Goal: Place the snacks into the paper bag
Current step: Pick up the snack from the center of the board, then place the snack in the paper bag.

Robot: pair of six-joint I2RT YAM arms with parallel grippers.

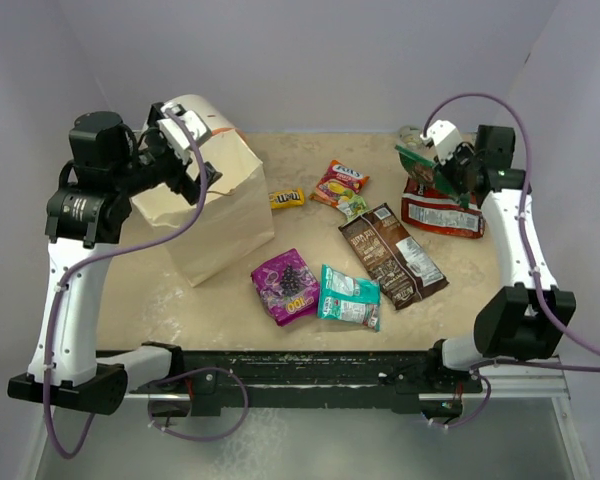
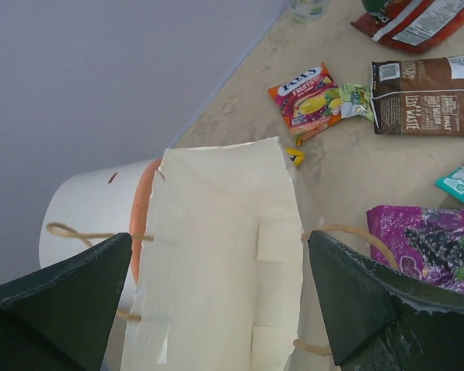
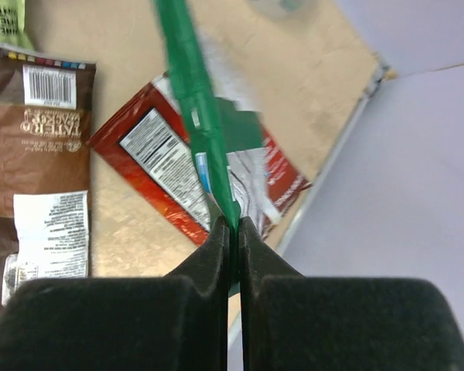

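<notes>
Right gripper (image 3: 233,226): jaws clamped on green packet (image 3: 193,100), two o'clock; carry high to paper bag (image 1: 220,215), ten o'clock. Left gripper (image 2: 219,239): jaws apart, apparently over the bag's mouth.

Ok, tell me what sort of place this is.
Probably a robot lab test booth: plain white walls enclose the tan tabletop, two arms bolted at its edge, snack packets staged beside a paper bag.

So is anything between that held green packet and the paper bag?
Only flat packets lie on the table between. The green packet is held above them; left jaws hover over the bag's mouth.
</notes>
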